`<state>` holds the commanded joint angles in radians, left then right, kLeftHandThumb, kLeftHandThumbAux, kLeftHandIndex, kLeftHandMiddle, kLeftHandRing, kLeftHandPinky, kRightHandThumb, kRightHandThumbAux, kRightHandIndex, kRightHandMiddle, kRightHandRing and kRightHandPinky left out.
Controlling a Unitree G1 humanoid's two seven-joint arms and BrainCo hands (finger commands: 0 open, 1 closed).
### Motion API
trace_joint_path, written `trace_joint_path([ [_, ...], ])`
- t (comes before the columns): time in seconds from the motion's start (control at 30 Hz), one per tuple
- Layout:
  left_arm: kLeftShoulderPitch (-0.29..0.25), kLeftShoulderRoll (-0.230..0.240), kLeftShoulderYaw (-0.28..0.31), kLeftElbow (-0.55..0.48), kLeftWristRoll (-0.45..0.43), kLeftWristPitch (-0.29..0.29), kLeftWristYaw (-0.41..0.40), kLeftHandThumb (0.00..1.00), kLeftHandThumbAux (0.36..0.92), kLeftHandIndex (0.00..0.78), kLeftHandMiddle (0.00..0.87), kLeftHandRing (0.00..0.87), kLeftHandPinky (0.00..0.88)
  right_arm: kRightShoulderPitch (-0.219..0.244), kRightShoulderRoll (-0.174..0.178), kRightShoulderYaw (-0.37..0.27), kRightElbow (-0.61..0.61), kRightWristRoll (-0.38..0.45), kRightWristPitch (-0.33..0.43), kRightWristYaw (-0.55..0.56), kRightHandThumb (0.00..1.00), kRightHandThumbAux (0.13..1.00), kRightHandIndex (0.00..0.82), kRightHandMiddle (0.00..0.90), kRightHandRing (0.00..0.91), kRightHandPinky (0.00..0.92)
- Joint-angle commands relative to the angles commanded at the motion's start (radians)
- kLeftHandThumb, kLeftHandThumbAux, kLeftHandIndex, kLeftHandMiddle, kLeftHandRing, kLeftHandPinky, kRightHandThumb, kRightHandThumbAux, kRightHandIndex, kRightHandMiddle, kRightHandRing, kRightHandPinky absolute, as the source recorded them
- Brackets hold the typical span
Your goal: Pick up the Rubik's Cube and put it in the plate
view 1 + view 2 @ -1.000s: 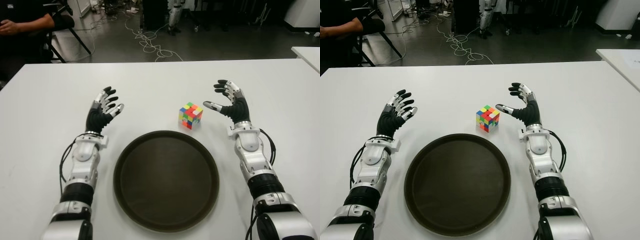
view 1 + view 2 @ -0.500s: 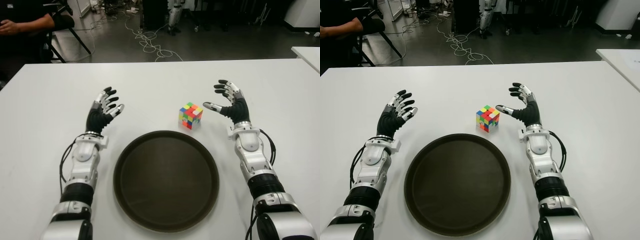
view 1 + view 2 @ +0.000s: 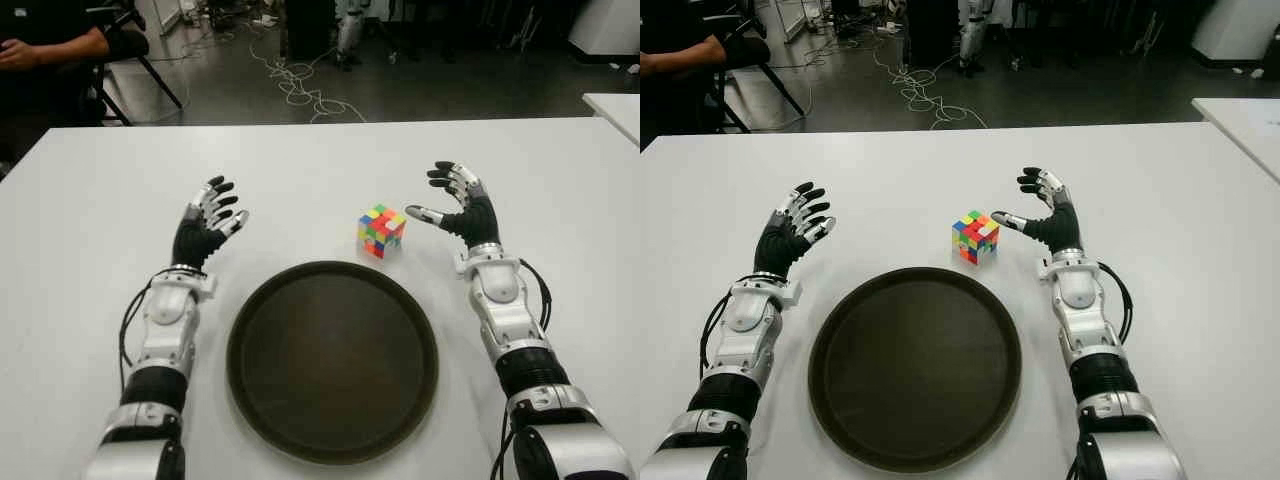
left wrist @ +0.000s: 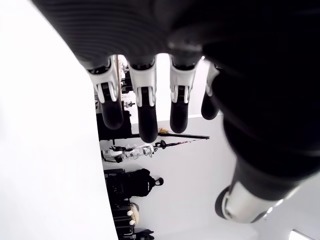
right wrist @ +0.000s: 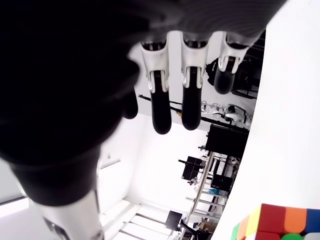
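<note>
Hands have hardly moved since a moment ago. We see our right hand (image 3: 462,208) in practically the same spot as a second ago. Our left hand (image 3: 205,228) is in the same spot as before. The cube has not moved, and the plate (image 3: 332,360) has not moved either.

The cube sits on the white table (image 3: 300,170), just past the far edge of the big dark round plate. Nothing lies in the plate. A second white table (image 3: 615,105) shows at the far right. Past our table, on the dark floor, lie some white cables (image 3: 300,85). A person's arm (image 3: 45,48) shows at the far left, beside a black chair (image 3: 140,55). Nothing stands between our right hand and the cube.

Our right hand is just to the right of the cube, and its thumb (image 3: 423,214) points at it but does not touch it. Its fingers (image 5: 161,107) are spread wide and hold nothing. Our left hand shows to the left of the plate, well apart from the cube. Its fingers (image 4: 145,117) are spread too, and it holds nothing.
</note>
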<state>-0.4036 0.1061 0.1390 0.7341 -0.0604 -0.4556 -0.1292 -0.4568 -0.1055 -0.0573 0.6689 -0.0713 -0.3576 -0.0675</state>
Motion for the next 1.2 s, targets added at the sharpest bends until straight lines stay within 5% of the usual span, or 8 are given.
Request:
trace_joint_path([
  [1.2,0.011,-0.009,-0.008,-0.020,0.007,0.017,0.020,0.139,0.756,0.118,0.172,0.171,0.160,0.010,-0.012,0.005,-0.002,-0.007,-0.029,0.001,0.000,0.824,0.236,0.296,0.250,0.162],
])
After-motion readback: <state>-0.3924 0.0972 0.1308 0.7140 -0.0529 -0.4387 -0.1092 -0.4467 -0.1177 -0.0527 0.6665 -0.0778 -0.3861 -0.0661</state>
